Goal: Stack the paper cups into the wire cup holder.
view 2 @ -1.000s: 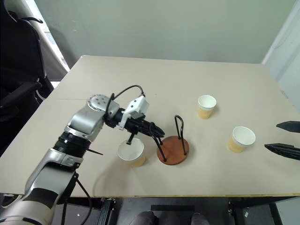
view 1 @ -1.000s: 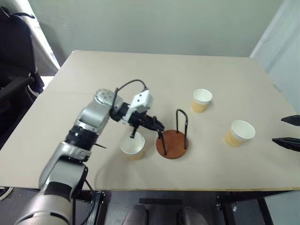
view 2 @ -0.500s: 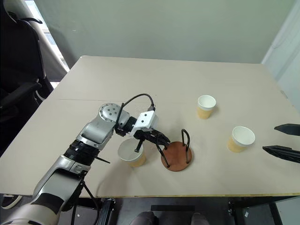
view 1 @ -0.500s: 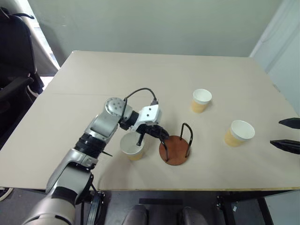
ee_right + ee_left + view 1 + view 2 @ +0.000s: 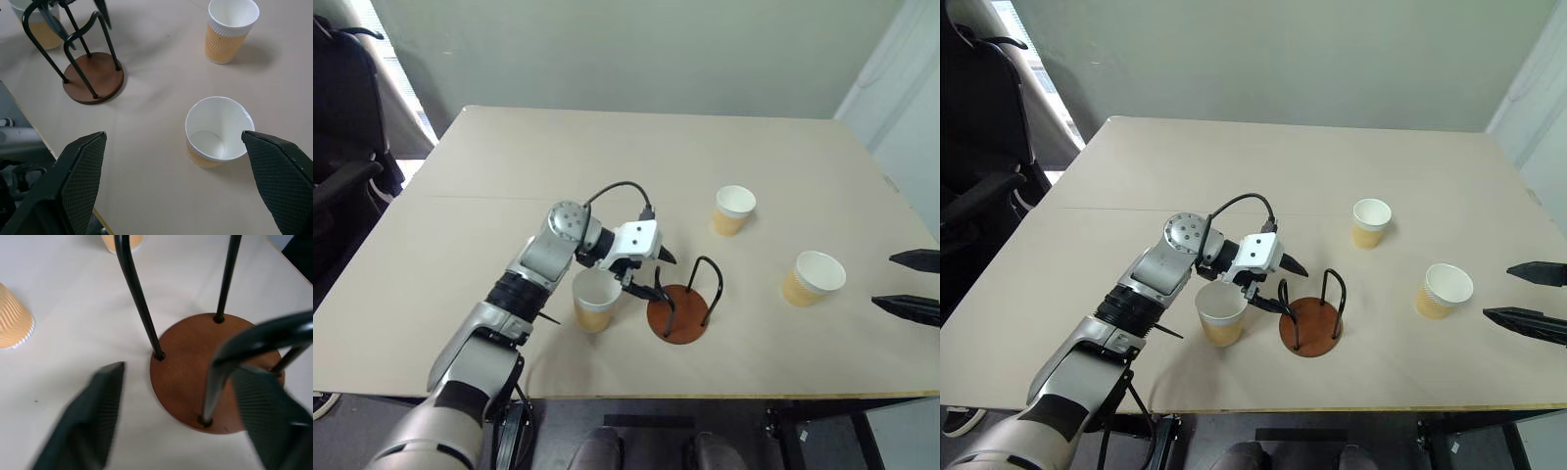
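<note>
The left end effector (image 5: 1273, 282) is spread beside the wire cup holder (image 5: 1311, 323); the right end effector (image 5: 1533, 297) is spread too.

Three tan, ribbed paper cups with white insides stand upright, mouths up, on the pale bench: one (image 5: 595, 302) just beside the left of the wire cup holder (image 5: 680, 302), one (image 5: 734, 210) farther back to its right, one (image 5: 813, 278) well apart on the right; the holder, a reddish-brown round disc base with black arched wire loops, stands upright and holds no cup.

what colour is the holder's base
Reddish-brown base, clearest in the left wrist view.
</note>
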`<action>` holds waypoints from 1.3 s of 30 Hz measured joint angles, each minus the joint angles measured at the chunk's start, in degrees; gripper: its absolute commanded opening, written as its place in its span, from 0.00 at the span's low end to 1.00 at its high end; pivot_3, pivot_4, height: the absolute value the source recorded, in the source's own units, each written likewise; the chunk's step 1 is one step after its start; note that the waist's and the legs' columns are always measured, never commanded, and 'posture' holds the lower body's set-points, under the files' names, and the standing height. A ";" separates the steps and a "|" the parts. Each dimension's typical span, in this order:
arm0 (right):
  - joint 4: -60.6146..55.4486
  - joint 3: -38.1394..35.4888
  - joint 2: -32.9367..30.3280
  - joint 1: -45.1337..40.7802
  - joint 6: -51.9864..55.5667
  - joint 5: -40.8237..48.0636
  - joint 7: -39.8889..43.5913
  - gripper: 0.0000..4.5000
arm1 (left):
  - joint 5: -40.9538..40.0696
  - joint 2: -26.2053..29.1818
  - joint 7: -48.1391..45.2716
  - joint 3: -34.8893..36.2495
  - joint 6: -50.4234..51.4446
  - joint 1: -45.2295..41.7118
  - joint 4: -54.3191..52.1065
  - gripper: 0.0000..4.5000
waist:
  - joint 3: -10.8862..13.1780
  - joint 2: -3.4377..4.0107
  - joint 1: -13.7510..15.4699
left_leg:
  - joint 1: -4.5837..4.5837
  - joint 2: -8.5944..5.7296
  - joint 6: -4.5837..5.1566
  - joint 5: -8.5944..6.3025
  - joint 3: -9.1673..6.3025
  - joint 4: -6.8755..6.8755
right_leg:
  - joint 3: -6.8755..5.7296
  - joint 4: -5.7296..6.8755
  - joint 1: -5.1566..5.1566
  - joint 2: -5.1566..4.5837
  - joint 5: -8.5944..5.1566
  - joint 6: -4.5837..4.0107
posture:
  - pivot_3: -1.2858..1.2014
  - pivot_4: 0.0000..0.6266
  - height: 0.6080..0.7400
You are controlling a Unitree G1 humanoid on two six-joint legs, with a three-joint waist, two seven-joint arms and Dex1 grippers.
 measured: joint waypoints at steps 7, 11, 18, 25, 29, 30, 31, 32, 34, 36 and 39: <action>0.58 2.15 -0.31 -1.41 -1.10 0.05 -0.13 1.00 | -1.75 3.93 -2.36 1.58 2.60 0.17 -4.99 0.88 | 0.00 0.00 -0.05 | -0.03 -0.01 0.00 0.00 -0.01 0.00 | -0.01 -0.03 -0.03 0.01 0.00 0.00 | 0.52 0.24 1.00; 1.58 4.93 -0.73 -2.54 -2.24 -0.03 -0.15 1.00 | -3.65 7.61 -4.00 2.61 5.50 1.45 -10.54 0.88 | 0.00 0.01 -0.03 | -0.02 -0.01 0.00 0.00 -0.03 -0.02 | 0.00 -0.04 -0.03 0.00 0.00 0.00 | 0.52 0.24 1.00; 4.32 16.95 -2.10 -7.55 -6.57 -3.69 -4.49 1.00 | -4.18 10.63 -3.06 5.83 7.18 -0.31 -10.96 0.88 | 0.00 0.02 -0.11 | 0.00 0.06 -0.01 -0.01 -0.10 -0.03 | 0.01 -0.01 -0.04 -0.11 0.00 -0.01 | 0.52 0.24 1.00; 8.32 27.41 -2.83 -15.41 -9.59 -8.03 -7.68 1.00 | -8.01 15.62 -1.83 11.45 13.42 -0.90 -14.25 0.88 | -0.01 0.04 -0.39 | -0.03 0.08 -0.06 -0.04 -0.09 -0.08 | 0.03 -0.06 -0.12 -0.12 0.01 -0.01 | 0.52 0.24 1.00; 10.05 33.02 -2.82 -18.93 -10.54 -9.91 -8.17 1.00 | -12.28 20.32 -2.08 15.84 19.18 -0.30 -18.01 0.88 | 0.01 0.02 -0.45 | -0.06 0.11 -0.07 -0.05 -0.08 -0.22 | 0.04 -0.06 -0.24 -0.11 0.00 -0.01 | 0.52 0.24 1.00; 10.45 34.12 -2.83 -19.38 -10.95 -10.32 -7.97 1.00 | -14.36 22.72 -2.27 17.98 21.64 0.19 -19.51 0.88 | 0.03 -0.01 -0.54 | -0.12 0.13 -0.09 -0.05 -0.08 -0.29 | 0.03 -0.05 -0.30 -0.09 0.01 -0.01 | 0.52 0.24 1.00; 11.03 34.91 -2.82 -19.62 -11.11 -10.45 -7.77 1.00 | -16.03 25.03 -2.38 20.19 23.72 0.58 -20.66 0.88 | 0.03 -0.01 -0.61 | -0.13 0.16 -0.10 -0.06 -0.08 -0.33 | 0.03 -0.04 -0.32 -0.06 0.01 -0.02 | 0.52 0.24 1.00; 11.63 35.44 -2.81 -19.91 -11.13 -10.38 -7.21 1.00 | -18.16 28.23 -2.41 23.34 26.28 1.77 -22.55 0.88 | 0.02 0.01 -0.83 | -0.13 0.15 -0.12 -0.07 -0.02 -0.44 | 0.09 -0.05 -0.37 -0.06 0.01 -0.03 | 0.52 0.24 1.00; 12.07 35.92 -2.80 -20.71 -11.11 -10.26 -6.53 1.00 | -20.73 31.54 -2.23 27.27 29.40 3.87 -25.12 0.88 | -0.05 0.12 -1.01 | -0.02 0.12 -0.13 -0.06 0.03 -0.63 | 0.18 -0.13 -0.36 -0.08 0.01 -0.03 | 0.52 0.24 1.00; 12.01 36.47 -2.81 -21.87 -11.45 -10.36 -6.05 1.00 | -22.91 32.55 -1.63 28.98 31.91 7.19 -27.85 0.88 | -0.06 0.15 -0.84 | 0.04 0.11 -0.15 -0.03 0.01 -0.71 | 0.20 -0.25 -0.35 -0.10 -0.02 -0.09 | 0.52 0.24 1.00; 12.06 37.48 -2.67 -21.73 -12.38 -10.72 -5.37 1.00 | -25.94 33.04 1.39 31.72 36.92 15.30 -31.22 0.88 | -0.03 0.10 -0.75 | 0.04 0.17 -0.28 0.04 -0.03 -0.75 | 0.18 -0.13 -0.44 -0.10 -0.05 -0.17 | 0.52 0.24 1.00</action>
